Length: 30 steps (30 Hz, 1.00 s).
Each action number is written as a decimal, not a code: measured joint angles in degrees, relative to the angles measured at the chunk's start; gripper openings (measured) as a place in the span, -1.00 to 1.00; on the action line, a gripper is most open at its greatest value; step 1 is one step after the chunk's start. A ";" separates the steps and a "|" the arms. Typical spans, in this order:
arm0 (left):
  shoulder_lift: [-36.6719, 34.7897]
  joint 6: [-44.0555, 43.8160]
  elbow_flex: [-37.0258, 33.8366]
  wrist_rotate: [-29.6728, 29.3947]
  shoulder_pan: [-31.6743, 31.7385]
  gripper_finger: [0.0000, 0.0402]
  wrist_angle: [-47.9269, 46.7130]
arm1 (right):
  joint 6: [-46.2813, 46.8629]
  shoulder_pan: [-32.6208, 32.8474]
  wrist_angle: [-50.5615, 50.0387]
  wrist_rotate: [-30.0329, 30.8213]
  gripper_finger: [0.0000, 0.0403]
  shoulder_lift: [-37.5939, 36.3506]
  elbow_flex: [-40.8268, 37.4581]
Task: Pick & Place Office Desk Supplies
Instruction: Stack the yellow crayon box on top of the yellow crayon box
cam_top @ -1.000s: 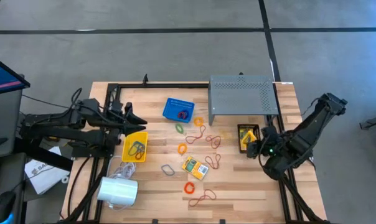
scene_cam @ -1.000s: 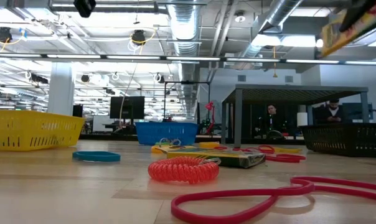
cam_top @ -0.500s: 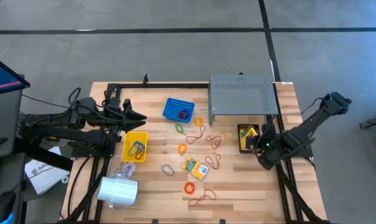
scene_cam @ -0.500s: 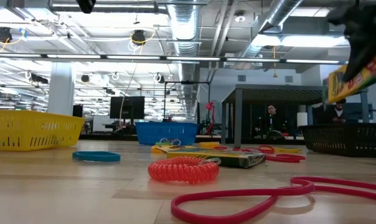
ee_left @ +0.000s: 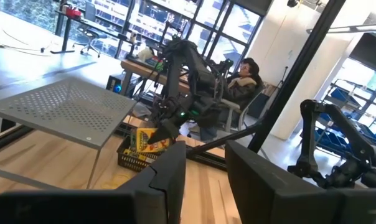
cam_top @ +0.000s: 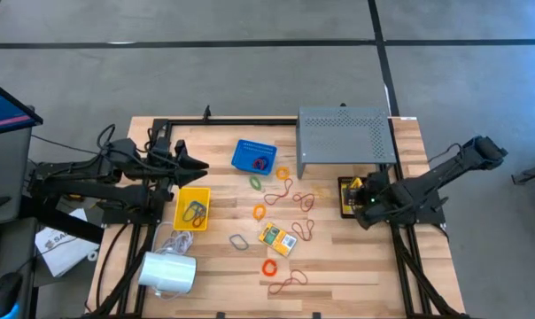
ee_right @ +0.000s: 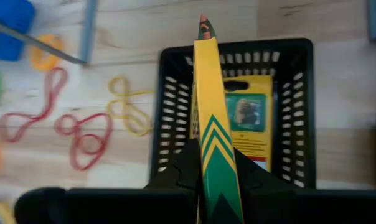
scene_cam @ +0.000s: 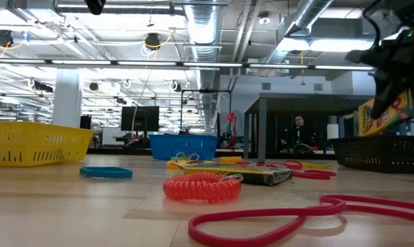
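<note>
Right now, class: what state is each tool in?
Left tool: open, holding nothing.
Right tool: shut on a crayon box, above the black basket.

The table (cam_top: pixel 338 266) is pale planked wood with a smooth finish. The shelf (cam_top: pixel 343 133) is matt grey perforated metal. The black basket (ee_right: pixel 169 112) looks like plastic mesh.
</note>
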 joint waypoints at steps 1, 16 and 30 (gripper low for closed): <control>0.00 -0.02 0.00 0.00 0.00 -0.47 0.00 | -0.45 -0.70 0.00 -0.61 -0.87 0.59 0.00; -0.01 -0.12 0.00 0.80 0.00 -0.51 -0.11 | -5.43 -7.40 6.63 -4.86 -0.75 6.35 0.00; 0.00 -0.21 0.02 4.50 -0.02 -0.51 -0.33 | -14.70 -13.72 8.47 -9.02 -0.19 8.77 0.02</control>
